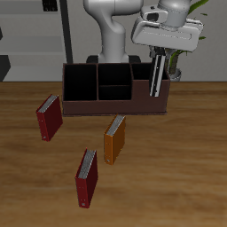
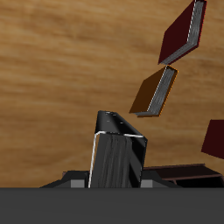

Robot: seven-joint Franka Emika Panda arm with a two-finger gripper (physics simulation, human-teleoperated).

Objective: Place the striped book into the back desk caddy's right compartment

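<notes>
Above the back desk caddy, tool clenched on the upright striped book, no legible lettering.

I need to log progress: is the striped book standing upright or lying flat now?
Upright. The striped book hangs vertically under the gripper, its lower end outside the back desk caddy, in front of the right compartment.

A study or office, by its wooden table, desk caddy, scattered books and shelving behind.
</notes>
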